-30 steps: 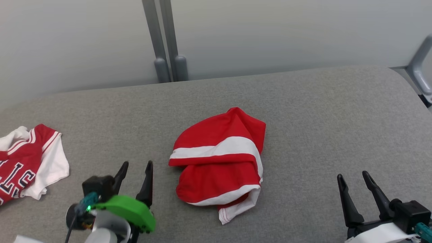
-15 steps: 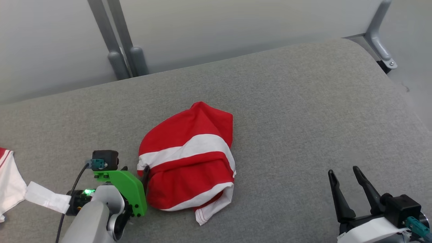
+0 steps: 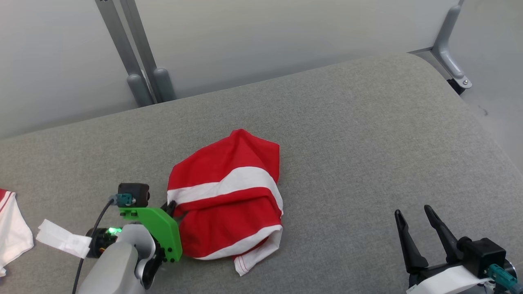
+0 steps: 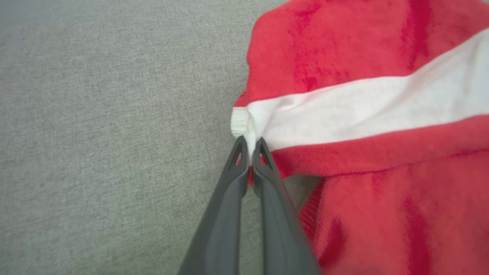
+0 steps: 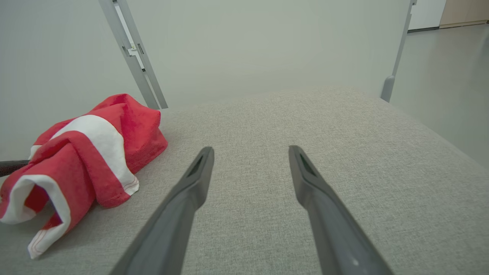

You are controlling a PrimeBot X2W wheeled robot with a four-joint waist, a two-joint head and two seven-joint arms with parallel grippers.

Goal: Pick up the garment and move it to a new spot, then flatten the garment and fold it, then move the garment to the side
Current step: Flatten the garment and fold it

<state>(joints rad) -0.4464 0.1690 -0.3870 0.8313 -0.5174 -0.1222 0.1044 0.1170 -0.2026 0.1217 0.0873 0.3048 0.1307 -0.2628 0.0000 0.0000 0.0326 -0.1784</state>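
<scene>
Red knit garment (image 3: 229,196) w/ broad white bands, crumpled in a loose heap, not flat. Head view: ctr-left, lower half of frame. One white band crosses its middle on a diag., a 2nd curls along the bottom edge. A white hem w/ red stitching pokes out lower right. Left wrist view: band's end bunched to a narrow tip at frame ctr.

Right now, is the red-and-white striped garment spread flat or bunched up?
Bunched up: the red-and-white striped garment lies in a crumpled heap on the grey fabric surface, folds overlapping.
</scene>
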